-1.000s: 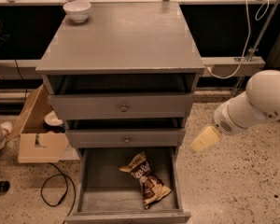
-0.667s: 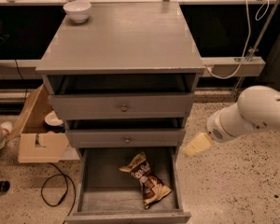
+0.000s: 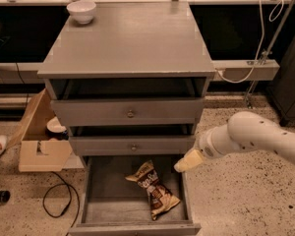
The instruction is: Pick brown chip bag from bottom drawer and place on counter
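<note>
Floor: speckled terrazzo [image 3: 246, 200] is seen around a grey drawer cabinet, with a dark recess behind it.
Desk: the flat grey top [image 3: 132, 43] of the cabinet is the counter meant by the task; most of it is left bare, so room for the bag is judged ample.
Arm: a white arm [image 3: 255, 136] is brought in from the right, angled down toward the cabinet's lower right corner; its far end is cut off by the frame.
Bottom drawer: the bottom drawer [image 3: 108, 191] is pulled fully out, so its contents are exposed from above; its front edge is clipped at the bottom.
Upper drawers: two upper drawers [image 3: 103, 113] are left slightly open; their insides are hidden in shadow.
Cardboard box: a cardboard box [image 3: 37, 146] is set on the floor to the left.
Brown chip bag: the brown chip bag [image 3: 155, 191] is laid flat in the bottom drawer, right of centre, not yet touched.
Bowl: a white bowl [image 3: 81, 11] is placed at the desk's back left corner.
Gripper: the gripper [image 3: 186, 162] is held just above the drawer's right wall, near the bag; whether it is spread or closed cannot be told.
</note>
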You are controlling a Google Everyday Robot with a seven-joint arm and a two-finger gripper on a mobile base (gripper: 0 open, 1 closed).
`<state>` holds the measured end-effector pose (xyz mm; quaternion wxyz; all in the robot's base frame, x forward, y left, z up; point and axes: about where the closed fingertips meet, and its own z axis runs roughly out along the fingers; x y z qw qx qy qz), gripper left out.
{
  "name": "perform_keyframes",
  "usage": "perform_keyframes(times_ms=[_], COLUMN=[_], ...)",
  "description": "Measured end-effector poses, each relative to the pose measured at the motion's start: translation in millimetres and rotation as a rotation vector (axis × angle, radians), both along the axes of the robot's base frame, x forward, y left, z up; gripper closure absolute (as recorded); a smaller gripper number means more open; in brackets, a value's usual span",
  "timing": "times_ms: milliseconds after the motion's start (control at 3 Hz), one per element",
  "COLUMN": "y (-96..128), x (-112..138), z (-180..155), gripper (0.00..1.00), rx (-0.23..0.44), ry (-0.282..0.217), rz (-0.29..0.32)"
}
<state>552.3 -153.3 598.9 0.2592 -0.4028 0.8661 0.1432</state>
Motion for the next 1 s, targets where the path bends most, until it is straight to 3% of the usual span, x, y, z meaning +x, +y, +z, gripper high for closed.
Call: perform_keyframes(times_ms=[333,667,1000], y=[28.1,28.1,31.4], x=[2.4,2.4,14.7], z=[-39.4,-39.5,-87.2], gripper=[0.00,0.00,0.00], rx=[0.024,0.024,-0.003], ry=[0.011,0.011,-0.002], rz=[0.034,0.034,0.001])
